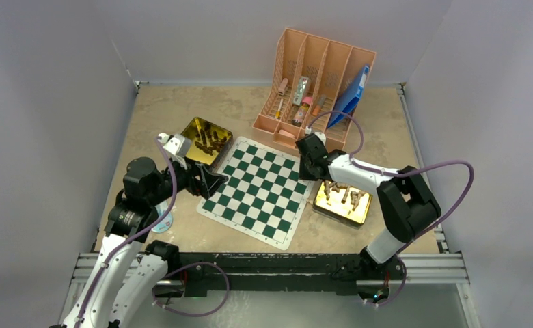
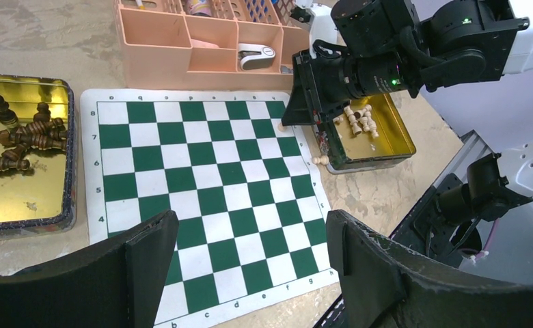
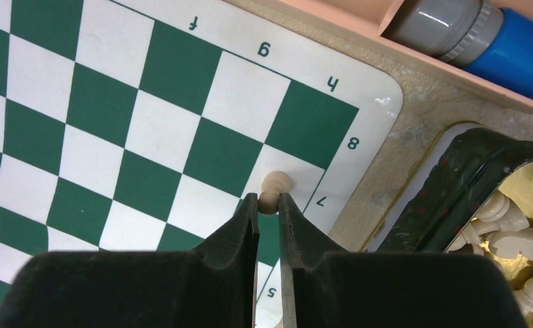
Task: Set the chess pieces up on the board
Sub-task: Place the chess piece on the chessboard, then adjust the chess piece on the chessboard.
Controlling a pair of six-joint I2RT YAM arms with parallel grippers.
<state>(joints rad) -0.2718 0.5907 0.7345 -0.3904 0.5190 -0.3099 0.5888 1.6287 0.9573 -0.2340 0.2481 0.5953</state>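
Placement of one pale pawn (image 3: 276, 186) is the step I'm on. My right hand (image 3: 268, 203) is pinched almost shut on it, with the round head showing just past the tips. It hangs over the board (image 3: 147, 137) at the far right corner, above the white square beside the 7 in the border. I can't tell whether the base touches the mat yet.

I see no other piece standing on the squares. Pale pieces (image 2: 359, 121) lie in a gold tin (image 2: 392, 130) just off the board's right edge. Dark pieces (image 2: 24, 140) lie in a second tin (image 2: 24, 198) by its far left corner. One stray piece (image 2: 320, 160) lies tipped on the right border, beside the pale tin.

To do this well I'd come straight down until the base sits flat, centred in the square and off the lines. Then I'd part the tips only slightly and lift straight up, so neither one drags the head along. I judge the pawn light enough to topple at any sideways nudge. The mat looks thin, so I'd press gently at the corner rather than shove it.

My left hand (image 2: 250, 273) stands wide open with nothing in it at the board's left edge, well apart from the pawn. I'd leave it parked there.
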